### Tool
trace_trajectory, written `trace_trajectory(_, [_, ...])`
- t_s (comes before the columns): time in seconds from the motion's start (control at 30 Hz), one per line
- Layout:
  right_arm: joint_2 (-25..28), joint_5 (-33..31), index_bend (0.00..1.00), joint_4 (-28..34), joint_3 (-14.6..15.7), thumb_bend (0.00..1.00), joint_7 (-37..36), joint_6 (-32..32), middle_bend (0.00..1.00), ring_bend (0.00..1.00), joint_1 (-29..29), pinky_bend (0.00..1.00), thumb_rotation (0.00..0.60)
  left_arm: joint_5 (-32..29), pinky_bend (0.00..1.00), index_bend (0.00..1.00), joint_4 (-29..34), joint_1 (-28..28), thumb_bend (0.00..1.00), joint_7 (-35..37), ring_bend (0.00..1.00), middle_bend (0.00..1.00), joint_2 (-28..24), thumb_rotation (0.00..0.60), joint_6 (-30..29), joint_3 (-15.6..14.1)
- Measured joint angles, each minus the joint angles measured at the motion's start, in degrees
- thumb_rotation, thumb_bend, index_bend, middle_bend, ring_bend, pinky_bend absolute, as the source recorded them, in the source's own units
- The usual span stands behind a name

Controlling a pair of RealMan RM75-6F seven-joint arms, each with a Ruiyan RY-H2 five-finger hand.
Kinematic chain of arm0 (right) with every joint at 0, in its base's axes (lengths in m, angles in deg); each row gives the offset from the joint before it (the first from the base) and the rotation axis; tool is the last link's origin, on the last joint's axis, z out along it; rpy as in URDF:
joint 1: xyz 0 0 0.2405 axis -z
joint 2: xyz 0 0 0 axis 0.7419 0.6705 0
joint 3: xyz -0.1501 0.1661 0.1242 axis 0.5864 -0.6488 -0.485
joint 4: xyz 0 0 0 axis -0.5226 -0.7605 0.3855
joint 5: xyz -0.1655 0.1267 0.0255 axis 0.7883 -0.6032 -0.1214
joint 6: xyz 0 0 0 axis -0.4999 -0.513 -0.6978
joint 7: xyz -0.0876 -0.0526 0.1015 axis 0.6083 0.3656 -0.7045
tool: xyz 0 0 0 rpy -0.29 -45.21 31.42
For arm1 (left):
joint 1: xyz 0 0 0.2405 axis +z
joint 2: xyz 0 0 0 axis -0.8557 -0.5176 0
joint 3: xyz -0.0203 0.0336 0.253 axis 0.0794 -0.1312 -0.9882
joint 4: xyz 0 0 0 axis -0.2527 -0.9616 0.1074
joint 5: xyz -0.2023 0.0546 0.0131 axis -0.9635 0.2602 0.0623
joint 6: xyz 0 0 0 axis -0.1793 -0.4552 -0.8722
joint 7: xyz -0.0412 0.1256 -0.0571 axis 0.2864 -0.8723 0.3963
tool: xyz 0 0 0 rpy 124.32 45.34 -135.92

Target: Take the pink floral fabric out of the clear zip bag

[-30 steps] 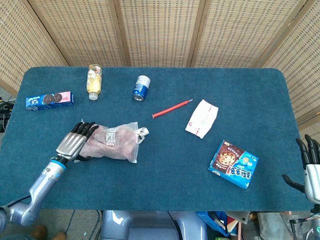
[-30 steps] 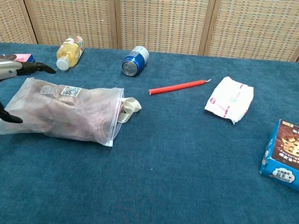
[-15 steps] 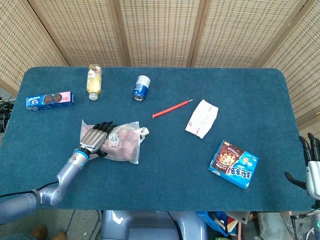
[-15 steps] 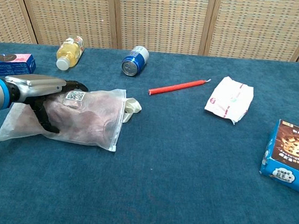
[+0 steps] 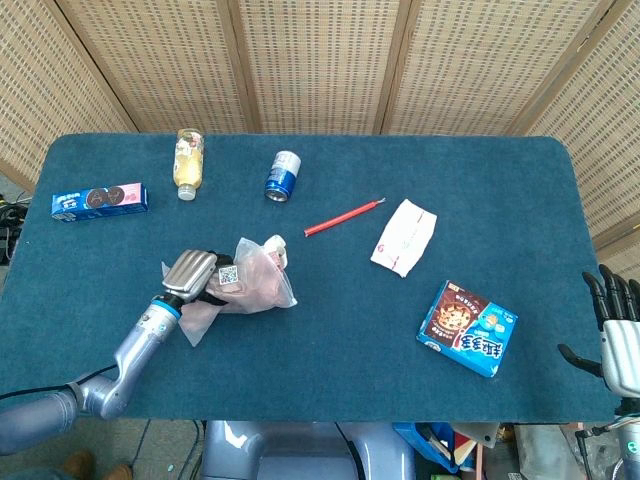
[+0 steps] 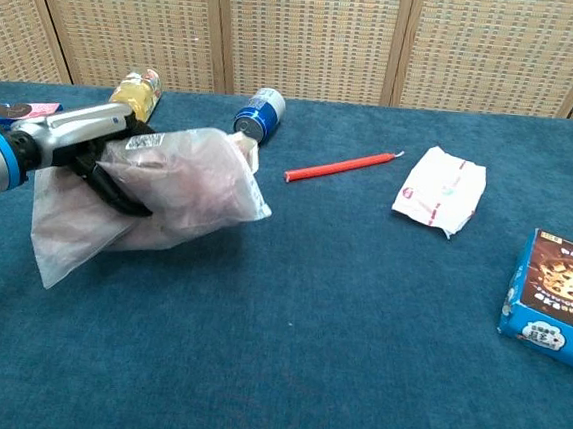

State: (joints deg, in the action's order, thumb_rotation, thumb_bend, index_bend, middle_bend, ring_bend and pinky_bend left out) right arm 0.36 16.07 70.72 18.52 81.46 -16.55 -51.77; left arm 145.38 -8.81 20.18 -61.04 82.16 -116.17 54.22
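My left hand [image 5: 192,277] [image 6: 97,148] grips the clear zip bag [image 5: 252,287] [image 6: 157,201] and holds it close to the blue table, its closed end hanging down to the left. The pink floral fabric [image 6: 194,181] [image 5: 258,280] shows through the plastic, still inside. A cream ribbon end [image 5: 275,246] pokes out of the bag's mouth at the upper right. My right hand [image 5: 620,335] hangs at the far right beyond the table edge, fingers apart, holding nothing.
On the table lie a yellow drink bottle [image 5: 188,160], a blue can [image 5: 284,175], a red stick [image 5: 343,216], a white packet [image 5: 405,236], a blue cookie box [image 5: 468,328] and a blue biscuit pack [image 5: 99,200]. Wicker screens stand behind.
My left hand went from resting over the bag to gripping it close to the table. The right hand barely moved.
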Motion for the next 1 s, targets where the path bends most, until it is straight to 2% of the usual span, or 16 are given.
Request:
trace_trajectory(0.2, [6.55,1.14,0.03,4.97,-0.36,0.0,-6.55,4.38,0.0,0.0,-2.29,0.0,0.6,12.0,0.56,0.62,-5.65,0.43,0.19,16.67,0.48,0.57,2.43,0.6,-15.29,-0.85])
trace_trajectory(0.3, [10.72,1.65,0.1,8.13,-0.81,0.0,-11.54,7.02,0.0,0.0,-3.83,0.0,0.6,16.64,0.56,0.62,-10.67,-0.3,0.19,21.87,0.48,0.57,5.28,0.6,-21.5,-0.88])
trace_trajectory(0.4, [15.57,2.13,0.13,11.62,-1.58,0.0,-16.41,10.4,0.0,0.0,-6.03,0.0,0.6,18.9,0.56,0.62,-15.7,-2.22,0.19,24.64,0.48,0.57,8.62,0.6,-24.77,-0.6])
trace_trajectory(0.57, [20.48,2.34,0.2,15.58,-3.21,0.0,-22.18,15.96,0.0,0.0,-10.64,0.0,0.6,20.0,0.56,0.62,-19.82,-6.15,0.19,26.34,0.48,0.57,12.8,0.6,-26.05,0.28])
trace_trajectory(0.87, [22.47,2.11,0.32,16.78,-4.64,0.0,-31.43,25.79,0.0,0.0,-17.35,0.0,0.6,17.94,0.56,0.62,-22.38,-9.21,0.19,28.06,0.48,0.57,17.08,0.6,-26.35,2.14])
trace_trajectory(1.0, [21.79,1.95,0.34,16.27,-5.24,0.0,-33.29,26.3,0.0,0.0,-18.64,0.0,0.6,16.98,0.56,0.62,-23.02,-9.79,0.19,29.37,0.48,0.57,17.92,0.6,-26.46,2.61])
